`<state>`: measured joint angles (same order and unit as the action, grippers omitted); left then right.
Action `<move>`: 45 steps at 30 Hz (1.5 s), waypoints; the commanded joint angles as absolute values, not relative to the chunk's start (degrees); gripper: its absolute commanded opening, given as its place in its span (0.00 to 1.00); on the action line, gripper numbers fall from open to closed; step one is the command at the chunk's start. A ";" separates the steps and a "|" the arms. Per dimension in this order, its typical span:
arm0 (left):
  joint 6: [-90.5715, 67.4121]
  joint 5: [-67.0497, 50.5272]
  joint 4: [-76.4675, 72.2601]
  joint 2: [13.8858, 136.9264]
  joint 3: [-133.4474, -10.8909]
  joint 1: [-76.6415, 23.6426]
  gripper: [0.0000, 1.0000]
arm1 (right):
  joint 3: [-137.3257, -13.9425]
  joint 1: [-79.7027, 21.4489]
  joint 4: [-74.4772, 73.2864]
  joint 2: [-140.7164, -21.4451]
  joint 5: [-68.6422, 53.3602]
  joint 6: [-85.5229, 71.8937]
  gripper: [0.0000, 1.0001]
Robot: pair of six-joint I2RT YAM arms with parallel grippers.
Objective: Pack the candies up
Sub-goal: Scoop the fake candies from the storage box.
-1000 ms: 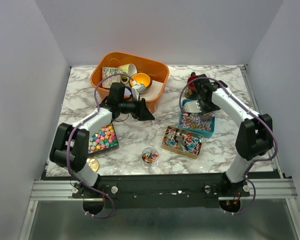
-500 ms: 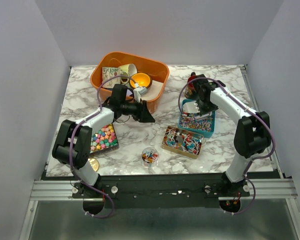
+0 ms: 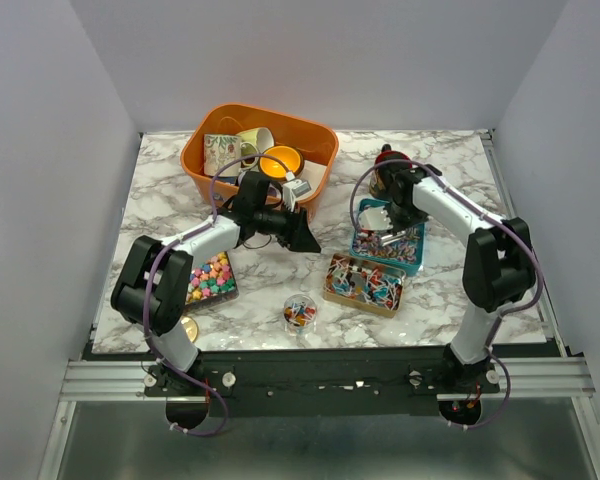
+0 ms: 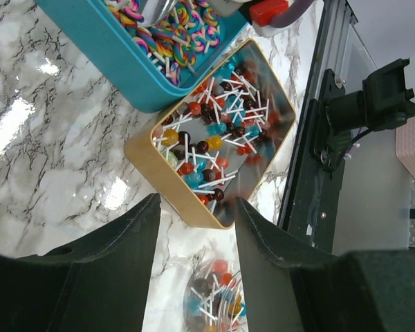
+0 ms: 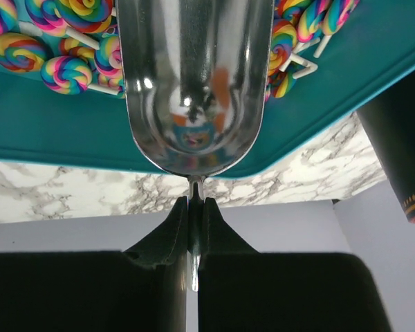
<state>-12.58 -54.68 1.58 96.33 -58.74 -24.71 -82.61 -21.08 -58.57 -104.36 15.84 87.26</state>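
Gold tin just past the gap of the left jaws, teal tin farther ahead, touching it, small round clear tub near side of the gap, all on marble table. Metal scoop straight ahead of right jaws, thin handle pinched between them, bowl over teal tin. Dark cup off to their right.

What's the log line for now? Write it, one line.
left gripper: open, empty, facing gold tin | right gripper: shut on scoop | scoop: over lollipops in teal tin
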 commanded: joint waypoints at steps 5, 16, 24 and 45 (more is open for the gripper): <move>-10.72 -53.44 3.60 96.59 -57.57 -24.52 0.55 | -80.07 -23.12 -53.09 -108.46 5.37 86.92 0.01; -9.40 -48.61 4.31 96.41 -54.50 -24.61 0.34 | -84.73 -22.94 -51.94 -109.51 2.28 83.58 0.01; -12.04 -39.91 -9.66 99.22 -51.06 -27.50 0.11 | -82.71 -23.03 -50.98 -108.72 4.30 85.87 0.01; -16.61 -37.44 -21.18 110.66 -56.69 -34.54 0.12 | -89.68 -25.84 -60.76 -115.23 -3.96 77.95 0.01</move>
